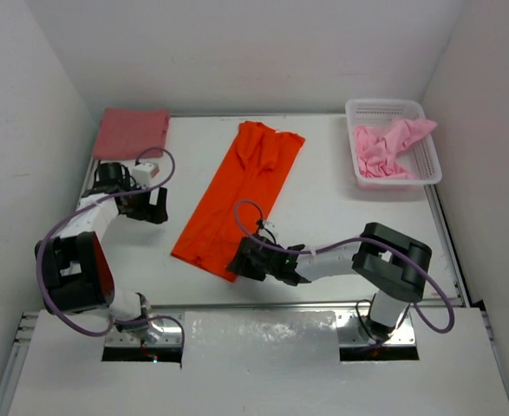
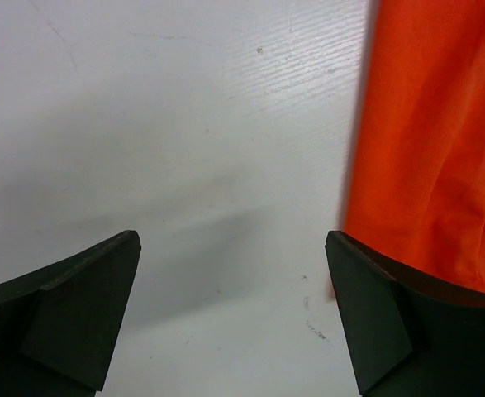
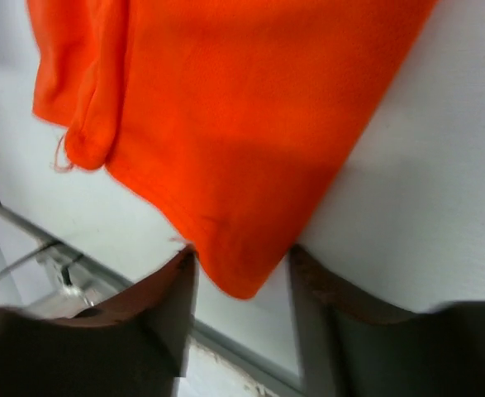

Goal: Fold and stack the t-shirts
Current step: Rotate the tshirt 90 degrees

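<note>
Right pincer (image 3: 242,258) sits at the near corner of the orange t-shirt (image 1: 241,186), its two fingers partly spread with the cloth's tip lying between them. They are not pressed together, and we cannot tell whether the pads touch the fabric. We see that shirt folded into a long strip, running from 12 o'clock of the table (image 1: 323,217) down towards 7 o'clock. Left pincer (image 1: 160,206) hovers spread wide over bare table at 9 o'clock, holding nothing, the strip's long edge just beside its right finger. The rose-red t-shirt (image 1: 131,132) lies folded flat at 11 o'clock. The light pink t-shirt (image 1: 388,149) is crumpled in the white basket (image 1: 384,106) at 1 o'clock.
</note>
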Controlling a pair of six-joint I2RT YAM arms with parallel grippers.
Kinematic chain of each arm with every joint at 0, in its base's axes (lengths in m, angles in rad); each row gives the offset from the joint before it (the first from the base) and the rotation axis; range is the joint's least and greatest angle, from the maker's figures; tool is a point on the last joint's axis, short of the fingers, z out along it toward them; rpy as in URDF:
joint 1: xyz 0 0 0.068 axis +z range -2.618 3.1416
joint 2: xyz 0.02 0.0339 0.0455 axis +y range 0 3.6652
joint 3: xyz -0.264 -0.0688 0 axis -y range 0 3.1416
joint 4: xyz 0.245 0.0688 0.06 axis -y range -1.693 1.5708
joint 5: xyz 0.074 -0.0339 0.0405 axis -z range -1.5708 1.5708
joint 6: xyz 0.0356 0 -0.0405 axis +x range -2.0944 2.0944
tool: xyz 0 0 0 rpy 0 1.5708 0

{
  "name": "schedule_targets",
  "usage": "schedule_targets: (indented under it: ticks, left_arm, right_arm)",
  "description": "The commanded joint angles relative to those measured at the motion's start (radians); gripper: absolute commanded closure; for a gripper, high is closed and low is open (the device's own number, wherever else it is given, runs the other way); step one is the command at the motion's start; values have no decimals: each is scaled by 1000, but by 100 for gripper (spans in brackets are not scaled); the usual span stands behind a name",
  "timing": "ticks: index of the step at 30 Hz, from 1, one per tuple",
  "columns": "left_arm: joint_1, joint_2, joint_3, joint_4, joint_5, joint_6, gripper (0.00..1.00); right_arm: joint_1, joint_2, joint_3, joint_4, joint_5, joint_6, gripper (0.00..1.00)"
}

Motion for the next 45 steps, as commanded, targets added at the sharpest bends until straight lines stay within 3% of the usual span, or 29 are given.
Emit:
schedule_targets:
  ticks: [1, 3, 4, 6, 7, 11, 17, 24, 30, 33, 34, 35, 36, 38, 39, 41, 42, 45]
  left_arm:
    - [10, -52, 3, 20, -2, -9, 7]
    - [9, -64, -3, 19, -4, 0, 7]
    - [9, -69, -6, 22, -2, 8, 7]
    - [7, -81, -11, 25, 0, 15, 9]
    - [6, -83, -11, 22, 4, 32, 13]
    - [-65, -104, -14, 5, 36, 95, 18]
    - [-328, -114, -47, 58, 42, 107, 19]
    - [-603, -121, -31, 26, -9, 196, 19]
    - [-806, -175, -11, -165, -137, 619, 21]
    - [-873, -282, -96, -271, -194, 856, 21]
    - [-878, -358, -153, -285, -198, 1021, 21]
    - [-878, -397, -179, -290, -183, 1093, 21]
    - [-878, -429, -202, -302, -156, 1253, 22]
    - [-878, -515, -265, -313, -27, 1417, 22]
    - [-879, -535, -293, -275, 21, 1487, 31]
    - [-905, -575, -409, -131, 62, 1546, 50]
    - [-916, -578, -447, -77, 55, 1554, 54]
    - [-926, -548, -515, -50, 53, 1604, 51]
  right_arm:
    - [3, 70, -24, -56, 51, 60, 56]
    - [3, 86, -34, -21, 28, 83, 72]
    - [1, 98, -50, 13, 8, 100, 85]
    - [-10, 107, -76, 36, -10, 111, 98]
    - [-16, 104, -85, 44, -18, 111, 100]
    - [-60, 21, -178, 45, -13, 61, 100]
    - [-180, -189, -363, -51, -85, -91, 100]
    - [-257, -319, -551, -169, -214, -223, 100]
    - [-287, -479, -582, -352, -210, -330, 100]
    - [-295, -526, -545, -454, -217, -402, 64]
    - [-295, -554, -538, -477, -220, -415, 51]
    - [-295, -566, -522, -487, -225, -427, 40]
    - [-295, -577, -513, -501, -219, -443, 37]
    - [-295, -598, -486, -527, -207, -453, 37]
    - [-295, -600, -479, -531, -208, -458, 37]
    - [-297, -596, -476, -513, -242, -458, 38]
    - [-297, -592, -479, -501, -254, -443, 40]
    - [-297, -569, -499, -420, -297, -411, 45]
